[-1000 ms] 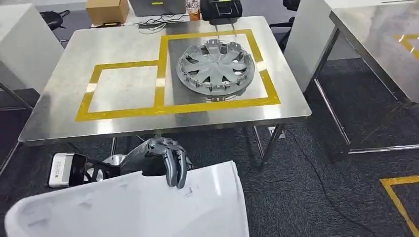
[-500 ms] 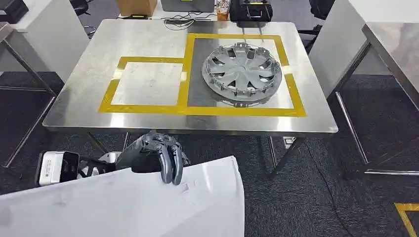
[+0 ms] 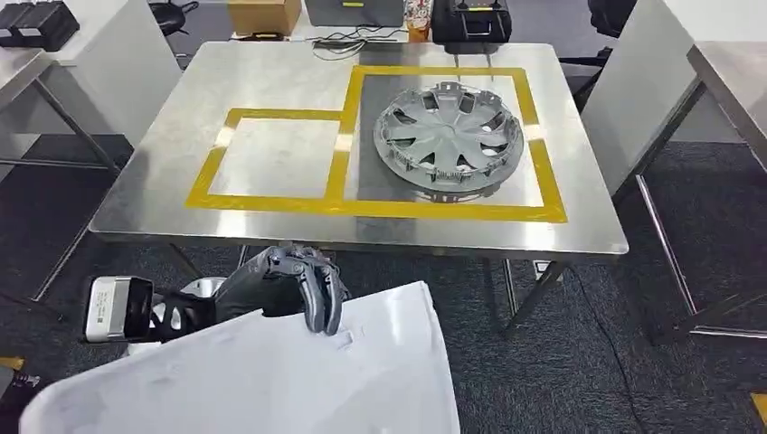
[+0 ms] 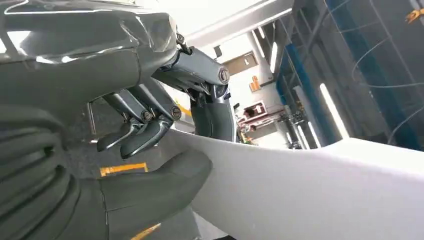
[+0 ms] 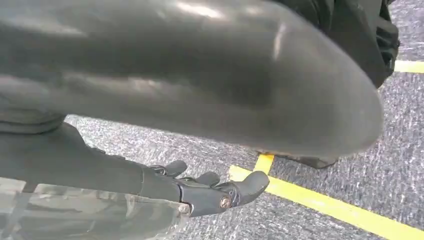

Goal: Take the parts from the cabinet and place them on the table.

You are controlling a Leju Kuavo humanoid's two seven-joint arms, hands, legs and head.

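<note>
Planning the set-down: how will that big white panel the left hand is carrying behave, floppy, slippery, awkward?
The white panel probably stays fairly stiff: it spans wide without visible sag. Its smooth, glossy surface looks slippery. Held by the left hand at one edge only, it may swing or tilt.

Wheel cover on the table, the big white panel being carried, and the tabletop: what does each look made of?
Round grey spoked wheel cover: probably moulded plastic with a satin silver finish; thin clips show round its rim. Large white curved panel, gripped by the left robot hand: smooth glossy white, likely plastic or painted, hard to say which. Rectangular metal table: brushed steel by its soft streaky reflections, marked with yellow tape.
</note>
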